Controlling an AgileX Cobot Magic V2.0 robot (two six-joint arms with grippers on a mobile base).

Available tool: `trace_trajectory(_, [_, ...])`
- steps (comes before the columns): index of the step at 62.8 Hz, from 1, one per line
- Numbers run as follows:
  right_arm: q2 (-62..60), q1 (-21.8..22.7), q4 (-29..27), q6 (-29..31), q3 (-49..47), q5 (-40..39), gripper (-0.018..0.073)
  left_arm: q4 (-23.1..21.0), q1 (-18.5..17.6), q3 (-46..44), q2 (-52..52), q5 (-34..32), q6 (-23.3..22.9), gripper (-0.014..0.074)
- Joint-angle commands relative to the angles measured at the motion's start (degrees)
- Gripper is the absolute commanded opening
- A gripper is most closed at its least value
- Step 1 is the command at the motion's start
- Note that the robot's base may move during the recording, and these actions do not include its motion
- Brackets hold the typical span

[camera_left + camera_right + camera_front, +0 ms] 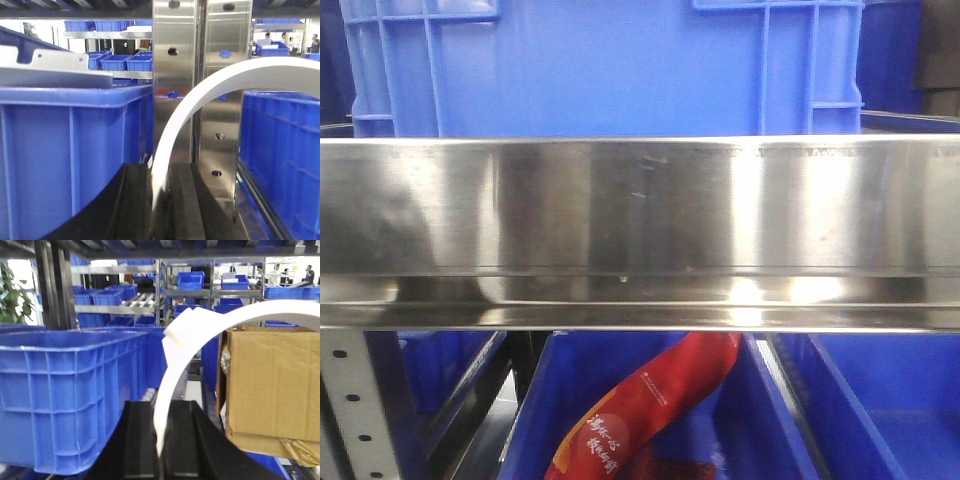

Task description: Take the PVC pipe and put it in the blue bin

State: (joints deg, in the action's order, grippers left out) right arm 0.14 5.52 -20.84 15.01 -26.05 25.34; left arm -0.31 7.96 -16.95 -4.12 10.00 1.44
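Left wrist-mounted view — blue bin (60, 150) stands just left of left gripper (161, 200), its opening I cannot tell | right gripper (162, 440) near cardboard box (272, 385) — opening also unclear

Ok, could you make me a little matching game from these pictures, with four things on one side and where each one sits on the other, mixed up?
Things:
1. red packet
2. cardboard box
3. steel upright with holes
4. green plant

Places:
A. far left edge of the right wrist view
B. middle of the left wrist view
C. below the steel shelf rail, in a blue bin
D. right side of the right wrist view

Pairs: 1-C, 2-D, 3-B, 4-A.
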Motion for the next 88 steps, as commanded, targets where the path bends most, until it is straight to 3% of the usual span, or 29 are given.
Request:
trace_trajectory(1, [-0.14, 0.06, -0.97, 0.13, -0.09, -2.78, -0.0168, -0.45, 0.03, -2.30, 0.26, -2.02, 0.04, -0.0111])
trace_trajectory(19, [3.54, 0.06, -6.59, 0.13, -3.23, -2.18, -0.0168, -1.20, 0.03, -8.99, -2.18, 4.79, 0.04, -0.0111])
trace_trajectory(42, [16.86, 0.06, -8.49, 0.13, -13.75, 4.42, -0.0168, -11.16, -1.15, -13.23, -9.55, 5.75, 0.04, -0.0111])
trace_trajectory(48, [19.97, -0.07, -9.94, 0.57, -15.49, 4.58, -0.0168, -11.16, -3.06, -14.01, -12.40, 5.75, 0.04, -0.0111])
trace_trajectory(53, [21.96, -0.56, -12.33, 4.75, -16.68, 5.84, -0.0168, -11.16, -5.19, -15.55, -14.28, 5.75, 0.04, -0.0111])
trace_trajectory(58, [23.29, -1.47, -17.62, 9.67, -17.50, 6.45, -0.0168, -11.16, -7.90, -17.66, -16.25, 5.65, 0.04, -0.0111])
trace_trajectory(65, [23.96, -2.62, -21.93, 12.20, -18.17, 5.86, -0.0168, -10.94, -11.62, -20.31, -18.55, 5.55, 0.04, -0.0111])
trace_trajectory(76, [25.16, -2.93, -21.93, 14.44, -18.53, 6.66, -0.0168, -10.94, -17.21, -24.09, -22.53, 4.67, 2.80, -0.0111])
trace_trajectory(88, [26.96, -2.93, -24.60, 16.47, -18.53, 6.25, -0.0168, -10.94, -22.64, -26.87, -27.75, 1.63, 2.85, -0.0111])
